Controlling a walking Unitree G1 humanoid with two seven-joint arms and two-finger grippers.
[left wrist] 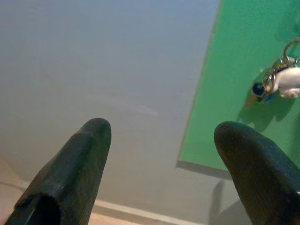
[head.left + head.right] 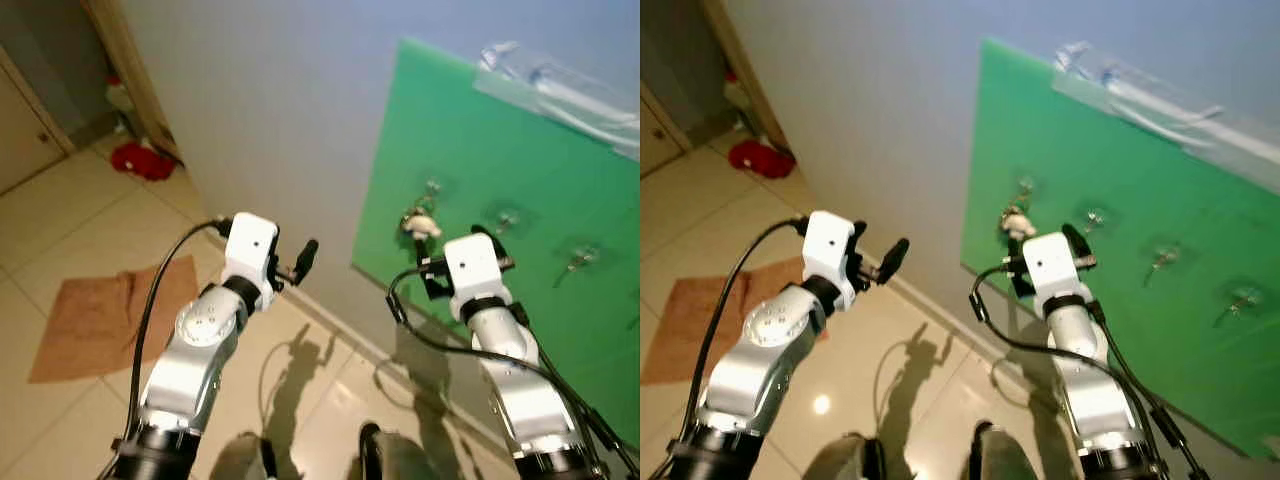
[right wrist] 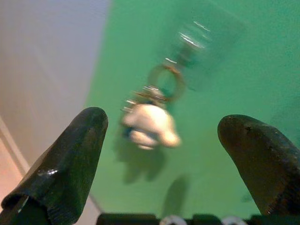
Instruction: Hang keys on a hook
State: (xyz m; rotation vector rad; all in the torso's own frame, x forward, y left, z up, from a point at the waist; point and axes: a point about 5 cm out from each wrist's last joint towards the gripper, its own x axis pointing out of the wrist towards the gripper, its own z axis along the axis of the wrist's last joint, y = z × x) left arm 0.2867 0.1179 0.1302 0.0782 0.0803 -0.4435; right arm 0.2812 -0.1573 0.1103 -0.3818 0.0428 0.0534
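Observation:
A bunch of keys (image 2: pixel 420 224) with a white fob (image 3: pixel 149 125) hangs by its ring from the leftmost hook (image 2: pixel 432 186) on a green board (image 2: pixel 530 150) on the wall. My right gripper (image 3: pixel 161 140) is open, a short way in front of the keys and not touching them. My left gripper (image 1: pixel 161 140) is open too, raised before the bare wall to the left of the board, with the keys (image 1: pixel 277 83) off to its side.
Three more clear hooks (image 2: pixel 507 218) sit along the board to the right. A clear plastic sheet (image 2: pixel 560 85) is taped at the board's top. A brown mat (image 2: pixel 100 315) lies on the tiled floor at left, a red item (image 2: pixel 140 160) by the door frame.

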